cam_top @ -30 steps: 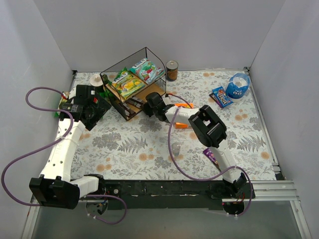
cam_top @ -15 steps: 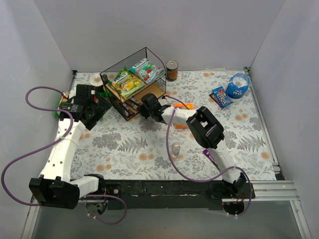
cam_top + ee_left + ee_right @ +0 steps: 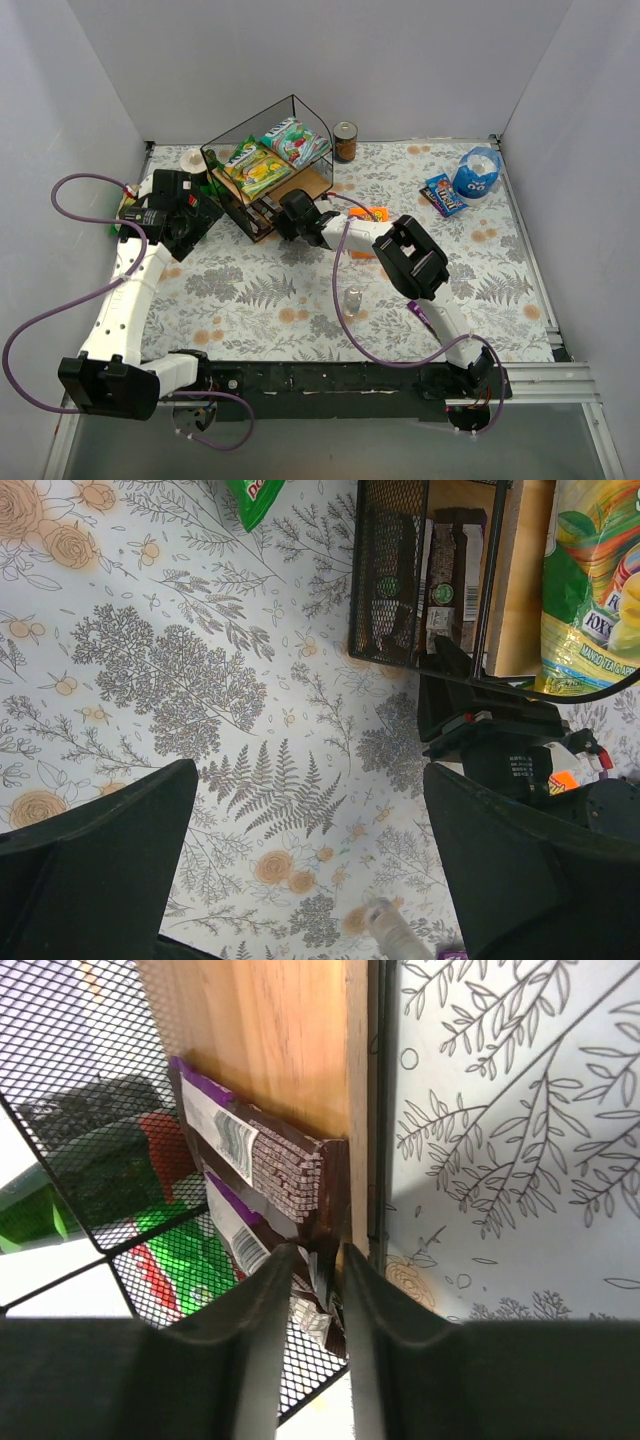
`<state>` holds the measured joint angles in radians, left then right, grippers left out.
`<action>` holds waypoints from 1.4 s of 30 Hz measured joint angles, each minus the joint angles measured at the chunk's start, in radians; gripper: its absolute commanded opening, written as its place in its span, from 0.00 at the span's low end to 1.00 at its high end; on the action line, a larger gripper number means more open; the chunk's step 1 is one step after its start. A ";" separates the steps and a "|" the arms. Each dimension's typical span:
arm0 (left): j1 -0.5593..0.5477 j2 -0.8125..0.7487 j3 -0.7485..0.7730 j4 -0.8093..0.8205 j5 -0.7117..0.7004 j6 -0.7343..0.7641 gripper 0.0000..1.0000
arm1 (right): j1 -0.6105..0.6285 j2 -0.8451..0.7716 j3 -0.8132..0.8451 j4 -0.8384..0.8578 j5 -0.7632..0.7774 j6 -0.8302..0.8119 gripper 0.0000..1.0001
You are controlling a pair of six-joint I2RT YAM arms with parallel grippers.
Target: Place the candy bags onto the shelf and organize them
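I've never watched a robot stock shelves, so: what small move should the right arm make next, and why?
Probably open the right gripper further and let go. It seems to be opening around the crimped end of a dark brown bar that already lies on the shelf's lower wooden board, so the bar looks placed.

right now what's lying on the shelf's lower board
Two dark brown wrappers lie side by side on the lower board; the right gripper is opening around the end of one. The upper board hides the rest.
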<state>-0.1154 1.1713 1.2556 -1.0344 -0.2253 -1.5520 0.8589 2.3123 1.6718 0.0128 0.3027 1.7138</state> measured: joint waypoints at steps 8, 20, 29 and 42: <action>0.000 -0.006 0.000 0.010 0.000 0.000 0.97 | 0.000 -0.014 -0.022 -0.034 -0.008 -0.026 0.59; 0.000 -0.032 -0.021 0.034 0.003 0.000 0.98 | -0.008 -0.169 -0.096 -0.071 -0.033 -0.177 0.61; -0.001 -0.066 -0.096 0.098 0.039 0.031 0.98 | -0.133 -0.558 -0.433 -0.139 -0.056 -0.328 0.64; -0.003 -0.074 -0.288 0.335 0.257 0.117 0.98 | -0.523 -1.129 -0.723 -0.480 0.003 -0.541 0.65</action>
<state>-0.1184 1.0973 0.9680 -0.6991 0.0315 -1.4353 0.3363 1.1835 0.9485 -0.4671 0.3061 1.1728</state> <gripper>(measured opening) 0.981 0.654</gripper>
